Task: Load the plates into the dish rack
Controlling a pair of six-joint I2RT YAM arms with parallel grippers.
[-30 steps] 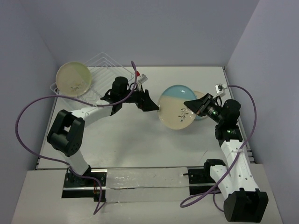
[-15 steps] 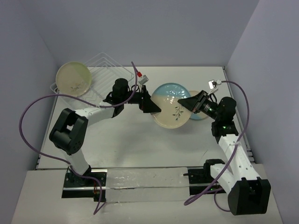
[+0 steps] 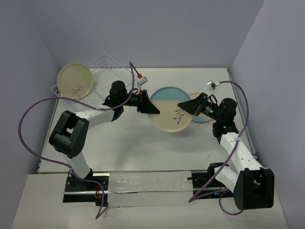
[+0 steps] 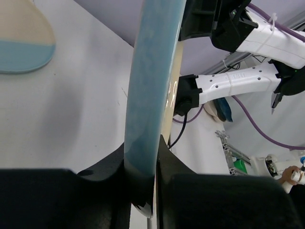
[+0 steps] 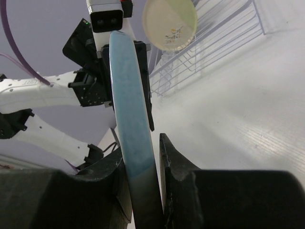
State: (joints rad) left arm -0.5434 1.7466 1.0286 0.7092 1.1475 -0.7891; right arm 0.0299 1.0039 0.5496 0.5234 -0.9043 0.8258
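A half cream, half light blue plate (image 3: 167, 109) hangs above the table's middle, held from both sides. My left gripper (image 3: 152, 108) is shut on its left rim; in the left wrist view both fingers press the blue edge (image 4: 152, 71). My right gripper (image 3: 187, 106) is shut on the right rim (image 5: 126, 95), with a thin gap beside one fingertip (image 5: 164, 148). A second half-blue plate (image 3: 201, 117) lies flat on the table under the right gripper. The cream plate (image 3: 75, 80) stands in the dish rack (image 3: 112, 67) at the back left.
Purple cables loop off both arms, one (image 3: 28, 124) wide to the left, one (image 3: 245, 102) to the right. Side walls close in the table on both sides. The rack's empty wire slots (image 5: 214, 38) lie right of the cream plate.
The right gripper carried the plate left toward the left gripper. The left gripper went from open to shut on the plate's left rim. The right jaws eased slightly.
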